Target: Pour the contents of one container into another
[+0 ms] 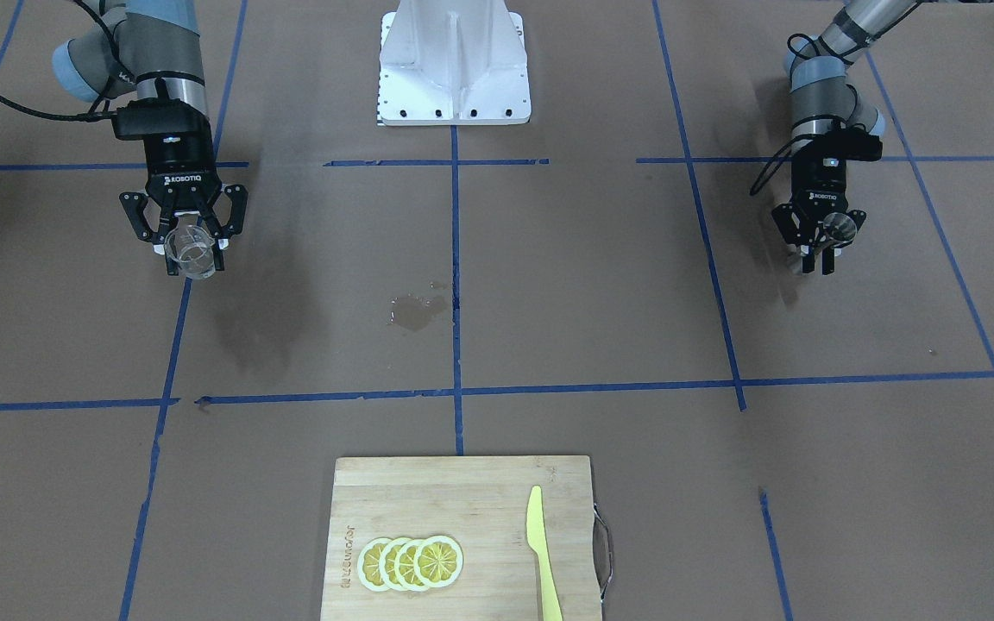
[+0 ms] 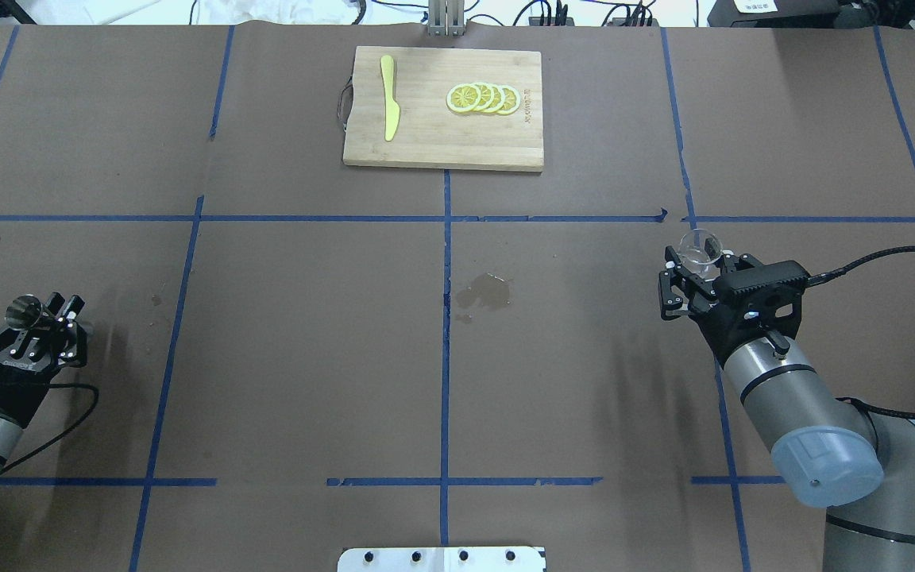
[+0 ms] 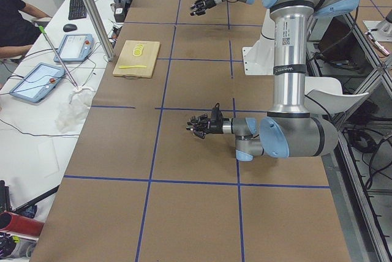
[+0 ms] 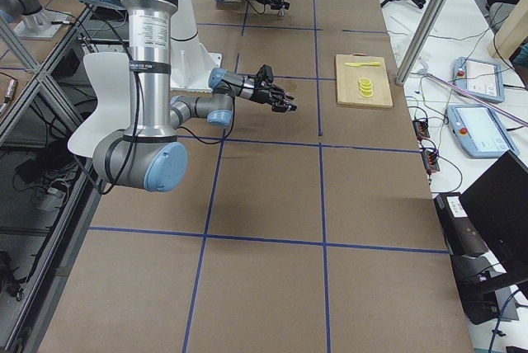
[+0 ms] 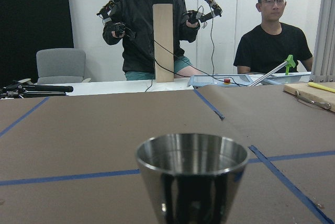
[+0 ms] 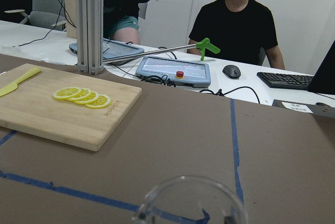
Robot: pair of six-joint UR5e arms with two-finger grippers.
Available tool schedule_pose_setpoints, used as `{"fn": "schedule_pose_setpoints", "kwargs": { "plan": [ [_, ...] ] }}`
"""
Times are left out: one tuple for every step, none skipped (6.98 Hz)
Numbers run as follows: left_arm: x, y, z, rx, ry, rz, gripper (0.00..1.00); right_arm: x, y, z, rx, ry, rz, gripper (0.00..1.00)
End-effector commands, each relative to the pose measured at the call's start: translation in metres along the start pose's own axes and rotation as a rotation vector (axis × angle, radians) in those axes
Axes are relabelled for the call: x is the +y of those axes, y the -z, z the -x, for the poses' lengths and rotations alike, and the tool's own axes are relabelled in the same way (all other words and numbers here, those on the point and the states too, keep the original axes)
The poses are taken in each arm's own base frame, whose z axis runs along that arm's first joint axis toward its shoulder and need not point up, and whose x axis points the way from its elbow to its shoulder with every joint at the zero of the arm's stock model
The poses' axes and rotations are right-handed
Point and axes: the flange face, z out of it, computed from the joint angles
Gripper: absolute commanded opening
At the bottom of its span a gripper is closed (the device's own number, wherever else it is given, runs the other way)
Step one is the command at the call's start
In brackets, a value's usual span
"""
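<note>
Overhead exterior shows the right gripper (image 2: pixel 696 264) pinching the small clear glass cup (image 2: pixel 700 248) above the table's right side. The cup is upright and transparent, with a round rim. Far left, the left gripper (image 2: pixel 56 311) is opening around the grey steel jigger (image 2: pixel 25 311), its polished upper cone opening upward. A wet stain (image 2: pixel 488 291) marks the paper mid-table.

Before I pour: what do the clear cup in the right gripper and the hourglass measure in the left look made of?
The small clear short cup: looks like glass, smooth and glossy; you see straight through its wall, though clear plastic is possible. The small grey hourglass jigger: looks like polished steel, mirror-bright with reflections on its cone; plated metal can't be ruled out.
</note>
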Motion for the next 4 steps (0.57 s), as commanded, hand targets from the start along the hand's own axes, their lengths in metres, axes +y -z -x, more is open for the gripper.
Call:
{"fn": "schedule_pose_setpoints", "kwargs": {
  "plan": [
    [-0.0011,0.0008,-0.0015,0.004,0.003,0.0,1.0,-0.0005,0.0003,0.0002,-0.001,-0.001,0.0,0.0],
    [-0.0031,0.001,-0.0035,0.007,0.008,-0.003,1.0,-0.0018,0.001,0.0006,-0.002,-0.003,-0.002,0.0],
    [-0.0085,0.0033,-0.0033,0.012,0.016,-0.005,1.0,-0.0025,0.0013,0.0009,-0.003,-0.004,-0.002,0.0],
    [-0.0093,0.0039,-0.0019,0.011,0.016,-0.006,1.0,-0.0038,0.0014,0.0005,-0.002,-0.006,-0.005,0.0]
  ]
}}
